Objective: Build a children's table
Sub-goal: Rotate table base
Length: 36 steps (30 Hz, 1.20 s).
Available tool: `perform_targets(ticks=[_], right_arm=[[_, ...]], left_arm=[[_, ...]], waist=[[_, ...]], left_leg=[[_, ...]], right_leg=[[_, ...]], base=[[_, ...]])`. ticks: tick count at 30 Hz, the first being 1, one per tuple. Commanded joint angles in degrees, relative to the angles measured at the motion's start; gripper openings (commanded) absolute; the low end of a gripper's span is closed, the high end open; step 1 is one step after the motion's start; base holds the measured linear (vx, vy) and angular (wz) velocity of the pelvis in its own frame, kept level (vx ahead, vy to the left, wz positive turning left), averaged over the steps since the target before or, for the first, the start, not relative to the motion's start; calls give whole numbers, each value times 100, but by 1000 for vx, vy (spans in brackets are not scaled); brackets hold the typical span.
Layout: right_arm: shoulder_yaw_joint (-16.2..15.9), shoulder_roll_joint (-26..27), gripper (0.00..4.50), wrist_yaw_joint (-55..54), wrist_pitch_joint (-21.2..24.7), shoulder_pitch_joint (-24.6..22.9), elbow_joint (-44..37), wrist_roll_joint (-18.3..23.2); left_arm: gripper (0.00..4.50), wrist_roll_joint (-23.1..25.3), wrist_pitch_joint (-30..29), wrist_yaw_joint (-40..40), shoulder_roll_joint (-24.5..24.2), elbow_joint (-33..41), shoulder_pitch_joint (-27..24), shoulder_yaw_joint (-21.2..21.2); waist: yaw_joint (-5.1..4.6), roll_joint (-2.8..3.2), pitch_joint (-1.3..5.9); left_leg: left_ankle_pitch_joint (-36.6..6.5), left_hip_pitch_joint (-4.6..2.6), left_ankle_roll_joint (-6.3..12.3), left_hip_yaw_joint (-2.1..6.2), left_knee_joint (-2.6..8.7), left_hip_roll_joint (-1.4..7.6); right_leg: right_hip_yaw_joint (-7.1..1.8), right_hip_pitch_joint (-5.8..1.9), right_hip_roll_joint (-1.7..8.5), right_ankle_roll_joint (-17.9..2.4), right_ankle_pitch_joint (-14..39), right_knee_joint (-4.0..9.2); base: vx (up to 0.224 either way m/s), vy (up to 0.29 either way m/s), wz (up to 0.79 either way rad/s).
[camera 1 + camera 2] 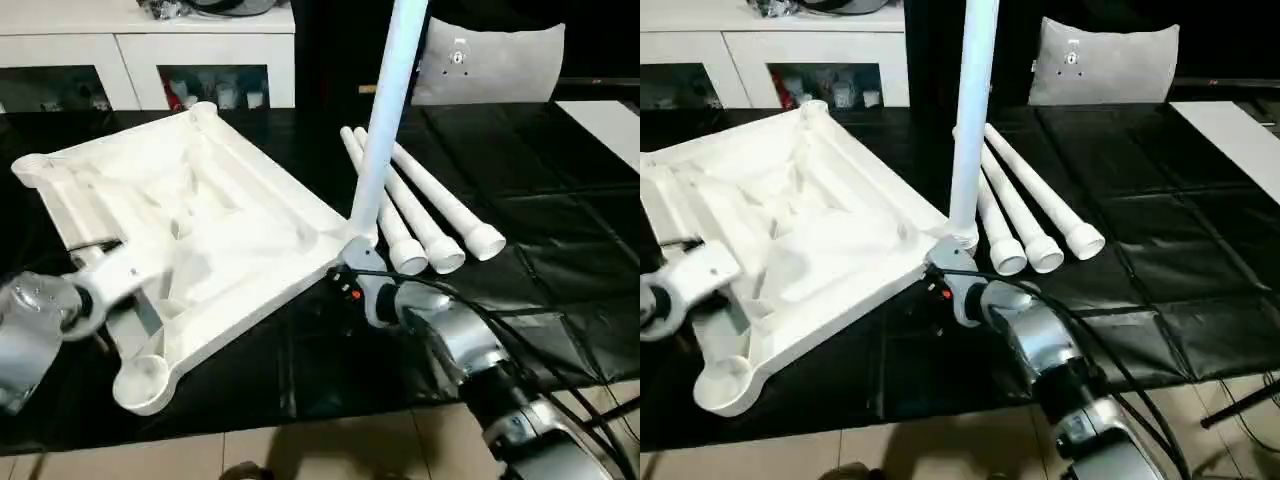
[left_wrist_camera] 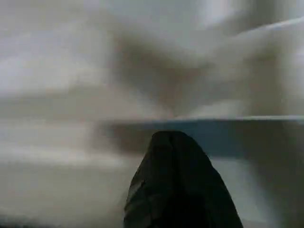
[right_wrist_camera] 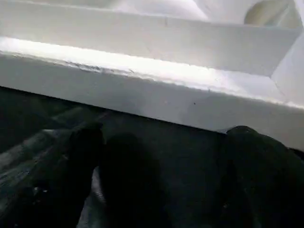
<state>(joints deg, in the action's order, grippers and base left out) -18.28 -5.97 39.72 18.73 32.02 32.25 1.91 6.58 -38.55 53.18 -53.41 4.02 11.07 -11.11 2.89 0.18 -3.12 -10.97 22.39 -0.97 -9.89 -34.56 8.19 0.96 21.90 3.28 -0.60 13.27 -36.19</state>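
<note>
The children's table top (image 1: 200, 230) lies upside down on the black-sheeted work table, ribbed underside up, with round sockets at its corners. One white leg (image 1: 385, 110) stands upright in the corner socket nearest my right arm. Three more legs (image 1: 430, 215) lie side by side just beyond it. My right gripper (image 3: 164, 156) is open, low on the black sheet, its fingers (image 3: 85, 147) facing the top's white side wall right below that corner. My left gripper (image 2: 173, 152) is shut, pressed close against the white plastic over the left part of the underside; what it touches is blurred.
A white cabinet (image 1: 150, 50) with glass doors stands behind the work table. A grey cushion (image 1: 490, 60) leans at the back right, and a white board (image 1: 610, 125) lies at the far right. The black sheet (image 1: 540, 200) runs to the front edge, with tiled floor below.
</note>
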Motion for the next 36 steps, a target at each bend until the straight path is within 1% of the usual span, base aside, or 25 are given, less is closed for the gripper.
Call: perform_targets(ticks=[1,2,4,5,6,7,8,9,11,13,14,16,18,23,25,26,28,29,30,31,32,33,34,35,36], right_arm=[[-7,75,450,-85,-158,135,215,-75],[-4,113,450,-112,-206,189,322,-81],[4,162,450,-137,-292,262,471,-82],[29,255,450,-254,-479,417,766,-118],[44,293,450,-302,-559,482,891,-131],[49,311,450,-336,-608,519,957,-144],[84,386,450,-451,-823,671,1250,-209],[109,429,450,-478,-890,753,1398,-227],[126,492,450,-523,-1016,882,1601,-267],[134,569,450,-563,-1114,1018,1783,-278],[135,598,450,-583,-1182,1074,1877,-283],[142,639,450,-609,-1283,1151,2008,-288],[163,670,450,-598,-1370,1204,2117,-299],[223,735,450,-561,-1591,1288,2338,-365],[232,741,450,-567,-1630,1300,2372,-375],[332,746,450,-707,-1741,1359,2451,-357],[457,733,450,-880,-1760,1409,2452,-304],[508,729,450,-945,-1768,1431,2459,-284],[645,704,450,-1139,-1675,1485,2434,-217],[694,697,450,-1201,-1644,1507,2437,-200],[886,651,450,-1468,-1503,1605,2429,-139],[902,643,450,-1507,-1477,1618,2425,-140],[1007,591,450,-1760,-1308,1704,2399,-145],[1130,510,450,-2068,-1079,1843,2368,-166],[1183,479,450,-2146,-1001,1904,2360,-162]], left_arm=[[4,-224,241,333,-56,209,-121,-57],[4,-323,208,432,-79,301,-186,-48],[4,-445,276,541,-82,388,-258,-26],[4,-722,311,702,29,551,-323,51],[4,-833,307,778,75,627,-336,73],[4,-896,278,818,105,674,-338,84],[4,-1125,165,968,192,845,-347,127],[4,-1238,116,1036,237,942,-337,126],[4,-1432,50,1125,352,1073,-305,117],[4,-1631,15,1177,528,1198,-241,89],[4,-1669,32,1179,585,1225,-215,67],[4,-1667,117,1130,687,1200,-170,39],[4,-1696,132,1143,737,1201,-144,19],[4,-1626,251,931,1077,1138,42,-109],[4,-1582,286,865,1142,1108,85,-142],[4,-1113,684,281,1445,601,338,-274],[4,-812,963,-196,1690,117,548,-309],[4,-741,1035,-348,1771,-45,618,-309],[4,-661,1171,-594,1915,-318,739,-279],[4,-639,1208,-651,1951,-384,768,-271],[4,-540,1364,-893,2089,-625,883,-244],[4,-536,1369,-909,2099,-636,890,-241],[4,-509,1400,-1017,2164,-708,933,-221],[4,-507,1441,-1155,2266,-733,980,-177],[4,-510,1468,-1203,2309,-743,997,-156]], waist=[[15,108,297],[18,129,303],[15,123,311],[6,129,310],[-19,114,318],[-12,120,317],[-34,106,327],[-31,120,339],[-57,108,335],[-82,94,349],[-82,91,339],[-79,92,331],[-84,85,334],[-76,102,355],[-72,94,358],[-64,85,351],[-62,86,355],[-64,77,359],[-55,65,365],[-62,59,371],[-69,68,378],[-64,73,390],[-58,88,399],[-57,86,400],[-60,81,401]], left_leg=[[-1511,-181,-274,206,525,477],[-1460,-181,-283,203,518,475],[-1431,-188,-295,196,519,470],[-1416,-183,-300,192,520,466],[-1377,-179,-318,193,514,465],[-1369,-189,-317,188,514,465],[-1266,-174,-326,180,503,465],[-1181,-182,-326,173,495,462],[-1023,-154,-252,165,480,450],[-863,-153,-155,159,455,445],[-871,-149,-130,157,456,445],[-1028,-164,-136,154,461,460],[-1041,-163,-157,154,469,464],[-811,-167,-107,144,442,466],[-763,-161,-76,142,436,459],[-782,-164,-51,140,436,463],[-826,-165,-72,134,425,448],[-883,-169,-91,138,435,461],[-901,-168,-102,142,436,458],[-885,-167,-100,141,432,454],[-816,-150,-86,151,433,452],[-748,-163,-61,152,419,454],[-693,-156,-45,162,416,457],[-599,-172,-17,150,412,452],[-493,-167,-7,150,407,446]], right_leg=[[-244,-108,516,-1432,518,407],[-248,-117,516,-1414,488,389],[-240,-107,498,-1403,420,376],[-242,-110,500,-1406,416,372],[-246,-118,512,-1447,383,364],[-243,-118,503,-1451,365,373],[-242,-118,507,-1495,221,337],[-234,-130,500,-1515,106,330],[-235,-159,487,-1521,-136,321],[-230,-181,489,-1576,-359,308],[-234,-180,493,-1591,-329,317],[-239,-172,496,-1598,-28,343],[-235,-174,484,-1574,35,333],[-227,-182,477,-1581,-293,307],[-227,-195,472,-1592,-379,304],[-227,-192,469,-1561,-328,321],[-230,-198,466,-1527,-257,322],[-236,-203,480,-1508,-199,330],[-233,-209,484,-1485,-153,333],[-234,-209,480,-1485,-180,325],[-232,-221,486,-1481,-271,318],[-227,-221,481,-1496,-380,308],[-220,-229,490,-1512,-463,294],[-213,-212,466,-1530,-577,291],[-206,-221,456,-1566,-686,280]], base=[[0,0,0],[0,0,0],[0,0,0],[0,0,0],[0,0,0],[0,0,0],[0,0,0],[0,0,0],[0,0,0],[0,0,0],[0,0,0],[0,0,0],[0,0,0],[0,0,0],[0,0,0],[0,0,0],[0,0,0],[0,0,0],[0,0,0],[0,0,0],[0,0,0],[0,0,0],[0,0,0],[0,0,0],[0,0,0]])
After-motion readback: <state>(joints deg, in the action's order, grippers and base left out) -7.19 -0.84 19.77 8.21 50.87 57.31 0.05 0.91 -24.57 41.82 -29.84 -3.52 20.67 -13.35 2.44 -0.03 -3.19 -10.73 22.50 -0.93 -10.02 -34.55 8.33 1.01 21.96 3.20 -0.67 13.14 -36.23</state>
